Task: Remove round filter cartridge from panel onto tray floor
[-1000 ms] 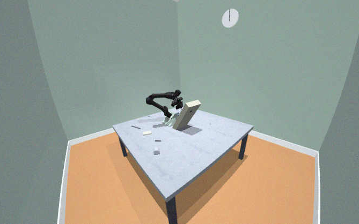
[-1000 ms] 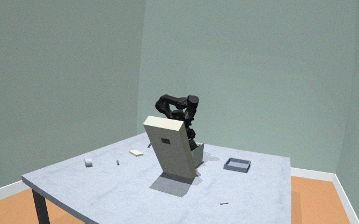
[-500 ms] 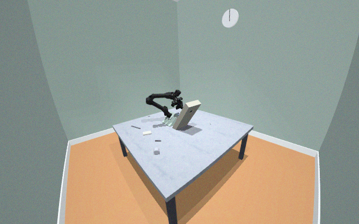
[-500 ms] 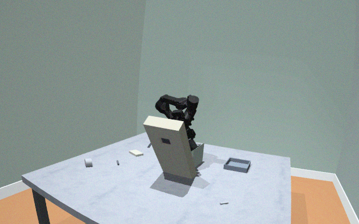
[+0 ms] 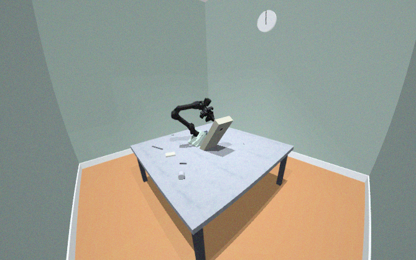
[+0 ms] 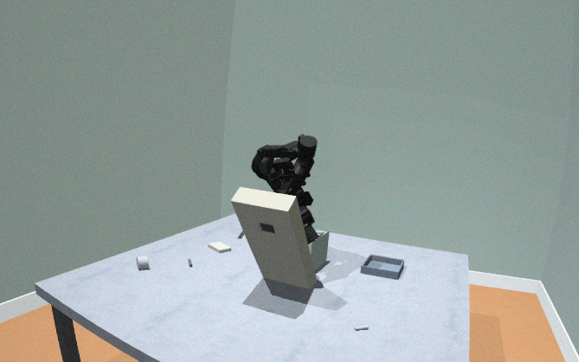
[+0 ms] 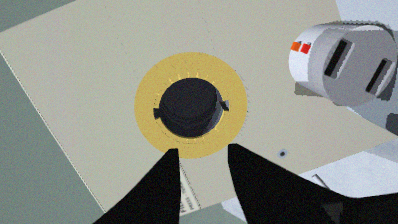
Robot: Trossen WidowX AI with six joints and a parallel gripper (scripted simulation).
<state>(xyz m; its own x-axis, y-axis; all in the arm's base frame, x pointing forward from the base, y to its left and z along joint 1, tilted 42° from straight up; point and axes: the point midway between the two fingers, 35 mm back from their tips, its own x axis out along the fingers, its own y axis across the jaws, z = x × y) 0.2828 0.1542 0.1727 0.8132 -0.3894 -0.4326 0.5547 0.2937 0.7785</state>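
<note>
The cream service panel [image 5: 216, 134] [image 6: 278, 242] [image 7: 100, 65] leans tilted on the table. Its round socket [image 7: 190, 107], ringed in yellow, is dark and empty. The grey filter cartridge [image 7: 345, 62], with two dark slots on its face and a red-orange mark on its side, is out of the panel. It shows at the upper right of the wrist view, clear of my fingers; I cannot tell what it rests on. My gripper [image 7: 203, 154] [image 5: 209, 117] is open with nothing between the fingers, close to the panel face just below the socket. The grey-blue tray [image 6: 379, 271] lies on the table right of the panel.
A pale green box [image 6: 318, 249] [image 5: 196, 139] stands at the arm's base behind the panel. A white cylinder [image 5: 181, 175] [image 6: 142, 262], a cream block [image 5: 170, 154] [image 6: 219, 247], a short dark stick [image 5: 182, 163] [image 6: 189, 261] and a white peg [image 6: 361, 327] lie on the table.
</note>
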